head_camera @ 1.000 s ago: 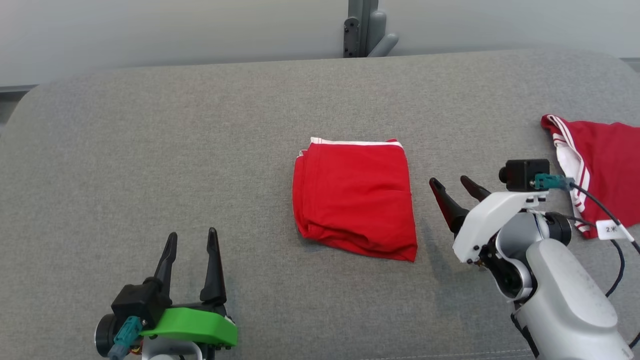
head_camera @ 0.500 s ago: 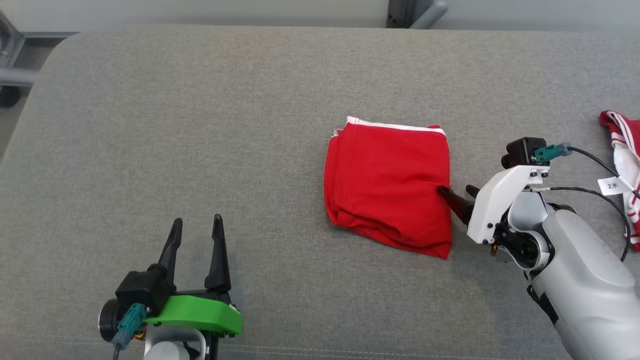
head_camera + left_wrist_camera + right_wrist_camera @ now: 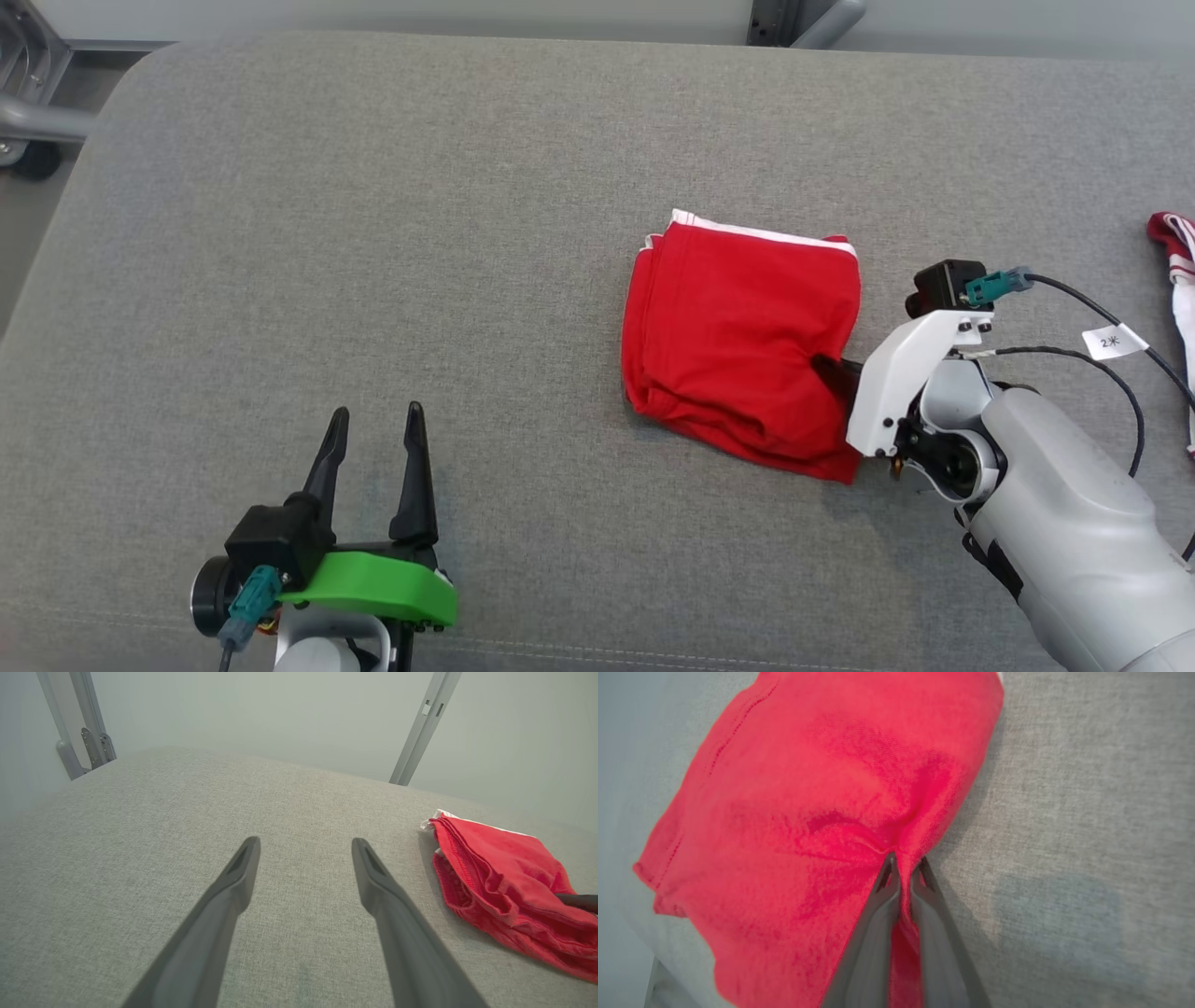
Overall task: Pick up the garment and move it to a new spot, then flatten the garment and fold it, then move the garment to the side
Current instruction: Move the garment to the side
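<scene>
right gripper (image 3: 906, 864) half inside garment (image 3: 738, 345) fold

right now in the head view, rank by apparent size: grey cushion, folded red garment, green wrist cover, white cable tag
1. grey cushion
2. folded red garment
3. green wrist cover, nearer the camera, so its true size is unsure
4. white cable tag

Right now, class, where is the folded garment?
In the head view, the garment lies right of centre on the grey surface, its right edge pinched in the right gripper.
</scene>
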Available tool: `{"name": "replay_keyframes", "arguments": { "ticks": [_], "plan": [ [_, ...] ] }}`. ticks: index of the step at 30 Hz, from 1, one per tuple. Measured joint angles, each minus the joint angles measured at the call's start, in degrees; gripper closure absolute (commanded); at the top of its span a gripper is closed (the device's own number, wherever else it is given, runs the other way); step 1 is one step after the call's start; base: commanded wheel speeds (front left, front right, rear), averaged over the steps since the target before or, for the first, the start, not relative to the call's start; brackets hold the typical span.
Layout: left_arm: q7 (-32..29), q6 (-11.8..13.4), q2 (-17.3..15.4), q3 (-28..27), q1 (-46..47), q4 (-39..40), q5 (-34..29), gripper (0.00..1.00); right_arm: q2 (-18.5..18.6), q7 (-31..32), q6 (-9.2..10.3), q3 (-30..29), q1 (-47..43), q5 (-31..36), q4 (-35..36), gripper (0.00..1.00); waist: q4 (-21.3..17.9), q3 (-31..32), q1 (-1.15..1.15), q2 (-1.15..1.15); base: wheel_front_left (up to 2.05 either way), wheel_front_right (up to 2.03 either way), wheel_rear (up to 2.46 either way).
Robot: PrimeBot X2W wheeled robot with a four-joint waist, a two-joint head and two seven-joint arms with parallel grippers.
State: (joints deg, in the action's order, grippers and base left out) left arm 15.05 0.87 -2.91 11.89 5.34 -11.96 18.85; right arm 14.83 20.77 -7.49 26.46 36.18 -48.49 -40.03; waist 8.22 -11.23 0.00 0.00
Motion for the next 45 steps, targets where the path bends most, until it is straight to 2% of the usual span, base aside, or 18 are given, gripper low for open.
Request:
{"name": "replay_keyframes", "arguments": {
  "ticks": [4, 11, 18, 23, 28, 34, 39, 45],
  "plan": [
    [0.0, 0.1, 0.0, -0.2, 0.0, -0.1, -0.4, 0.00, 1.3, -1.0, 0.00, 3.1, 0.6, -1.2, 0.7, 1.00, -1.0, 0.4, 0.00, 0.00, 0.00, 0.00, 0.00],
    [0.1, -0.4, 0.0, -0.4, -0.1, 0.1, -1.4, 0.00, 6.4, -0.7, -0.01, 8.0, 1.4, -3.0, 4.0, 1.00, -4.6, 1.0, 0.00, 0.00, 0.00, 0.00, 0.00],
    [0.1, -0.9, 0.0, -0.2, -0.1, 0.4, -2.3, 0.00, 11.7, -0.2, 0.00, 10.0, 2.1, -3.5, 6.6, 1.00, -10.0, 1.3, 0.00, 0.00, 0.00, 0.00, 0.00],
    [0.1, -1.2, -0.1, 0.1, 0.1, 0.5, -3.4, 0.00, 14.0, -0.1, 0.00, 10.3, 3.2, -3.3, 7.6, 1.00, -14.5, 1.0, 0.00, 0.00, 0.00, 0.00, 0.00],
    [0.1, -1.4, -0.7, 0.8, 1.7, 0.5, -4.1, 0.00, 14.0, -0.7, 0.00, 10.5, 4.6, -2.8, 8.0, 1.00, -19.0, 0.0, 0.00, 0.00, 0.00, 0.00, 0.00],
    [-0.7, -1.6, -1.5, 1.4, 3.8, 0.5, -4.8, 0.00, 11.9, -2.8, 0.00, 10.9, 5.8, -2.7, 6.5, 1.00, -23.1, -2.4, 0.00, 0.00, 0.00, 0.00, 0.00],
    [-0.9, -1.7, -1.9, 1.7, 4.2, 0.3, -4.8, 0.00, 10.9, -4.1, -0.01, 11.6, 7.7, -2.1, 4.9, 1.00, -24.6, -4.3, 0.00, 0.00, 0.00, 0.00, 0.00],
    [-0.8, -1.6, -2.0, 1.6, 4.2, -0.2, -4.5, 0.00, 12.2, -3.8, -0.01, 12.6, 10.8, -0.8, 4.1, 1.00, -24.3, -4.1, 0.00, 0.00, 0.00, 0.00, 0.00]
  ]
}}
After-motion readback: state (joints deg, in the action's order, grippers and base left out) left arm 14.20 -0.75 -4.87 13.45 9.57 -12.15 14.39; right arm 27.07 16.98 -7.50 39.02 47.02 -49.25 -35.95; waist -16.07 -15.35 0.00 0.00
